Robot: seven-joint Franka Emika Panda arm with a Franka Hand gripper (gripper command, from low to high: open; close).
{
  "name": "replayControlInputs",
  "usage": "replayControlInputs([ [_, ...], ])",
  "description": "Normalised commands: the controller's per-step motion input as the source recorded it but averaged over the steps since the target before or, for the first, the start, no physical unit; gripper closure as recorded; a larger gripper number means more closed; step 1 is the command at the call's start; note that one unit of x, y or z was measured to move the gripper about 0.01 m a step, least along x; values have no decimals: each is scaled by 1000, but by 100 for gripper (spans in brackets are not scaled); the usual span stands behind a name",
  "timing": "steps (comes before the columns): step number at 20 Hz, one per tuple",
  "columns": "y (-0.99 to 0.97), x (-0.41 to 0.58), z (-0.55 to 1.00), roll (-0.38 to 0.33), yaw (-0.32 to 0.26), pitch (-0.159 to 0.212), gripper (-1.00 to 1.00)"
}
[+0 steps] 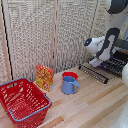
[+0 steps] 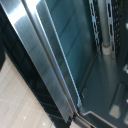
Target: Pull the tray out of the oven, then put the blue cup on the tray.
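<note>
White-and-black robot arm (image 1: 106, 45) bends down at exterior view's right, wrist lowered toward small black countertop oven (image 1: 120, 60). Gripper hidden in wrist view only; finger opening cannot be told. Dark oven door (image 1: 93, 73) projects over wooden table (image 1: 90, 107). Blue plastic mug (image 1: 69, 84) upright on table, touching shallow red bowl (image 1: 70, 75) behind it. Red mesh basket (image 1: 22, 102): empty. Yellow-orange box (image 1: 44, 77) alongside. Wrist view alone shows oven's glass door (image 2: 70, 47) and silver trim (image 2: 42, 65) close up.

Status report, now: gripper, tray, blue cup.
Gripper at the open oven door, jaw state unclear. Tray not visibly pulled out. Blue cup on the table, red bowl behind it; nothing blocking.
</note>
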Motion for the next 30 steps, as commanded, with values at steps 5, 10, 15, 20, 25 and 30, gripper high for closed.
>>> replayControlInputs([
  [5, -49, 0, 0, 7, 0, 0, 100],
  [10, -85, -6, 0, 5, -6, 0, 100],
  [15, 261, -16, 0, 9, -47, -63, 100],
  [20, 567, 0, 126, 85, -155, -221, 100],
  [25, 661, 82, 41, 87, -116, -186, 100],
  [30, 738, 203, -79, 76, -82, -132, 100],
])
